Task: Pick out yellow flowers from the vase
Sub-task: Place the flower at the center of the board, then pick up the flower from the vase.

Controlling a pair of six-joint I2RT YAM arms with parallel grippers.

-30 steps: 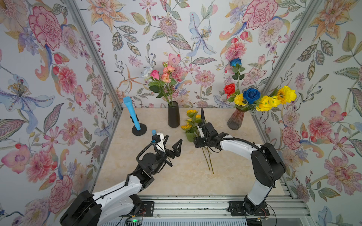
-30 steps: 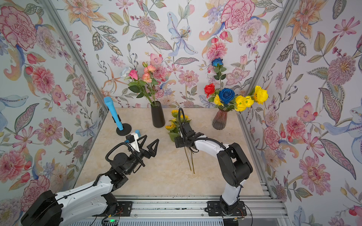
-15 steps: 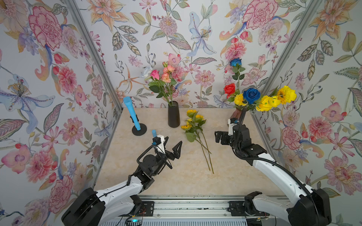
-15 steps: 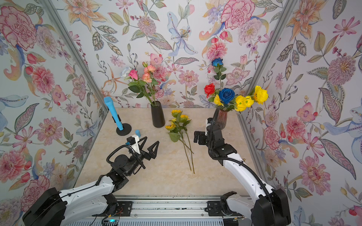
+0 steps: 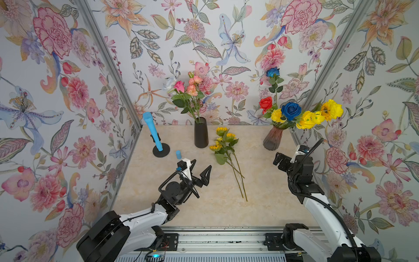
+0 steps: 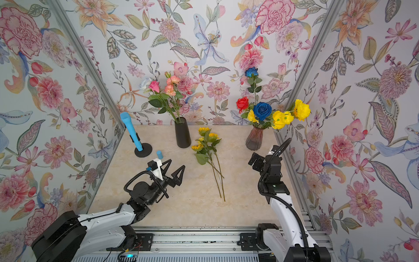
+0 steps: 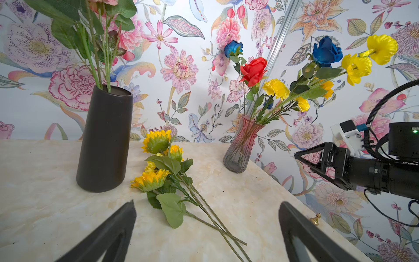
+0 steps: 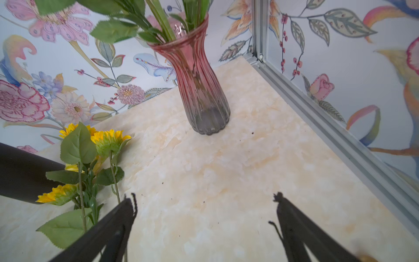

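Note:
The vase (image 5: 273, 140) (image 6: 255, 140) is ribbed pink-grey glass at the back right. It holds yellow flowers (image 5: 310, 118) (image 6: 281, 118) (image 7: 358, 65) leaning right, among blue and red roses. Three yellow sunflowers (image 5: 224, 140) (image 6: 206, 140) (image 7: 156, 163) (image 8: 106, 140) lie flat mid-table, stems toward the front. My right gripper (image 5: 281, 158) (image 6: 255, 157) (image 8: 205, 197) is open and empty, in front of the vase (image 8: 201, 90) and apart from it. My left gripper (image 5: 201, 164) (image 6: 176, 164) (image 7: 207, 204) is open and empty, left of the stems.
A black vase (image 5: 201, 136) with pink and peach roses stands at the back centre, close to the sunflower heads. A blue torch-shaped piece on a black base (image 5: 154, 136) and a small blue cylinder (image 5: 178, 154) sit at the back left. The right wall runs close beside the right arm.
My right gripper has drawn away from the sunflower stems and swung right, to in front of the glass vase. The sunflowers stay on the table. The left arm has barely moved.

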